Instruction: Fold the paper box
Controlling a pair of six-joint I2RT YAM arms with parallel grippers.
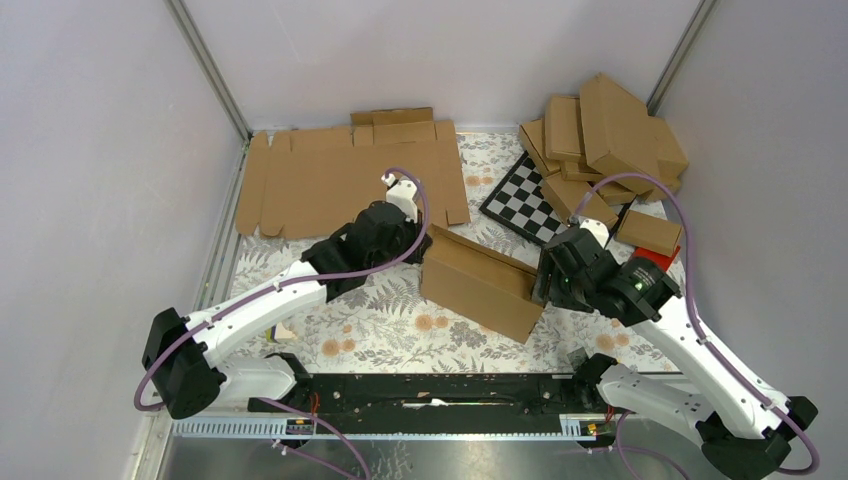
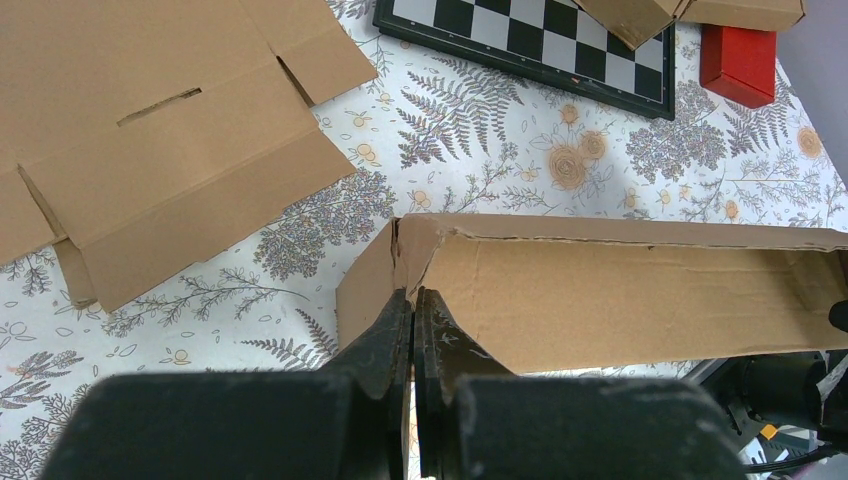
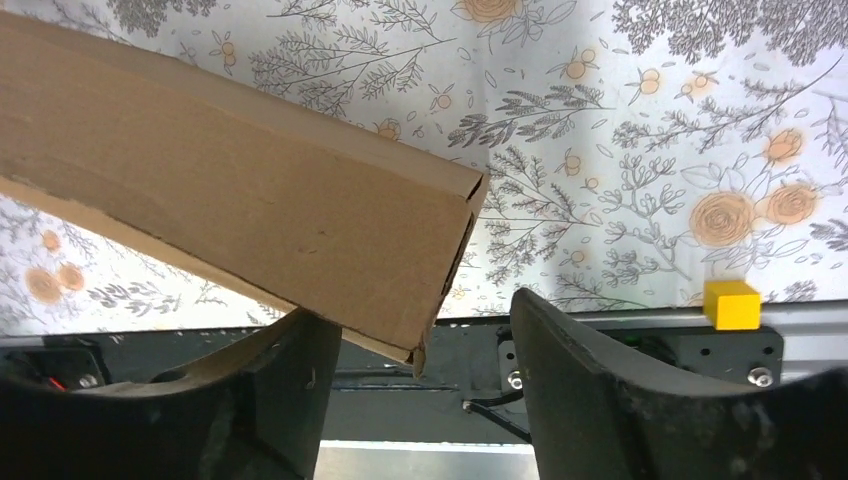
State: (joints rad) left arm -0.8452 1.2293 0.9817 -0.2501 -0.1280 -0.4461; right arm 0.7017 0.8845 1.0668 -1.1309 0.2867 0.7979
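Observation:
The paper box (image 1: 480,285), brown cardboard partly folded into a long shallow trough, is held up tilted above the floral tablecloth between both arms. In the left wrist view the box (image 2: 620,300) shows its open inside. My left gripper (image 2: 412,300) is shut on the thin upright flap at its left end, also seen from above (image 1: 425,250). My right gripper (image 3: 415,320) is open at the box's right end (image 1: 540,285). The lower corner of the box (image 3: 250,200) sits between its fingers, against the left finger (image 3: 290,370) and well apart from the right one.
Flat cardboard sheets (image 1: 340,175) lie at the back left, also in the left wrist view (image 2: 170,130). A pile of folded boxes (image 1: 610,140) is at the back right, with a checkered board (image 1: 525,205) and red block (image 1: 655,262). A yellow cube (image 3: 731,303) sits near the table's front rail.

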